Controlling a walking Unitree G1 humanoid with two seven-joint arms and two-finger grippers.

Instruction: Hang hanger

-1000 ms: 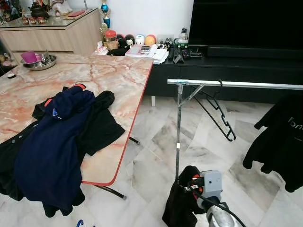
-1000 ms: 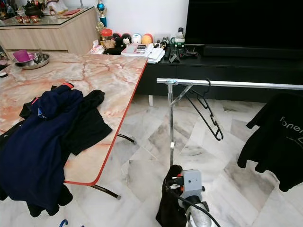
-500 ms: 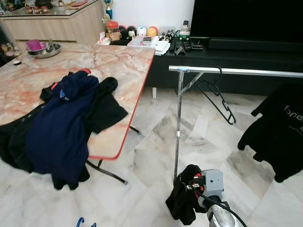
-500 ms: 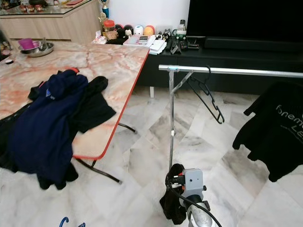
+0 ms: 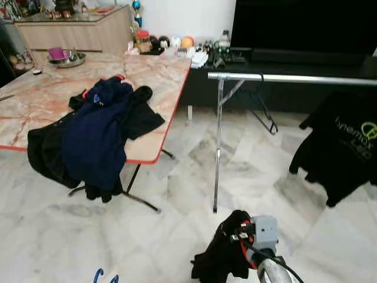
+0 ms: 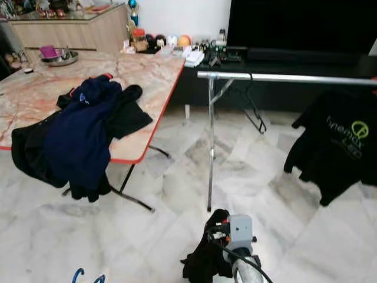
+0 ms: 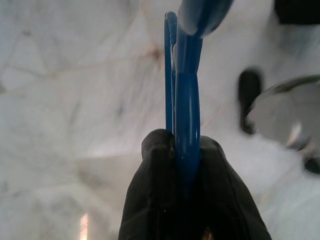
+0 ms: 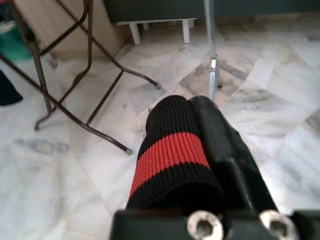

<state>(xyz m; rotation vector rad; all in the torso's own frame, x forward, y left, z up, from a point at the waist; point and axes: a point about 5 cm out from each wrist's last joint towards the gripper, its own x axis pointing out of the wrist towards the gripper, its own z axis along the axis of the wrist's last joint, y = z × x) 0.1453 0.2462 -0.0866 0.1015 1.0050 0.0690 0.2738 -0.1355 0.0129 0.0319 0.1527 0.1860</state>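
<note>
Left pincer (image 7: 186, 150): my fingers (image 7: 150, 200) are pressed together on a blue hanger (image 7: 186, 100), whose thin blue wire runs out past the fingertips over pale marble floor (image 7: 60, 100). In the head views the hanger's blue tip shows low at the bottom edge (image 5: 105, 276), well apart from the rail.

Right pincer (image 8: 192, 112): pinching a black garment with a red stripe (image 8: 172, 150). The ribbed knit is wrapped over one finger, the other black finger (image 8: 220, 135) lies against it. From the head camera the garment hangs as a dark bundle (image 5: 221, 259) beside my right wrist, low over the floor, near the foot of the rack's upright.

Clothes rack: silver horizontal rail (image 5: 294, 78) on a thin silver upright (image 5: 217, 147). A black wire hanger (image 5: 264, 109) hangs bare from the rail near the upright. A black T-shirt with green print (image 5: 339, 147) hangs further along to the right.

Desk (image 5: 159, 76): marble-patterned top with a red edge, on folding metal legs, to my left. A navy garment (image 5: 97, 135) lies on black clothing (image 5: 141, 115) and drapes over the near edge. A metal bowl with a pink cup (image 5: 65, 57) sits at the far corner.

Behind the rack: a low black cabinet (image 5: 283, 88) with small items on top, and a large dark screen (image 5: 300, 26) above it.
</note>
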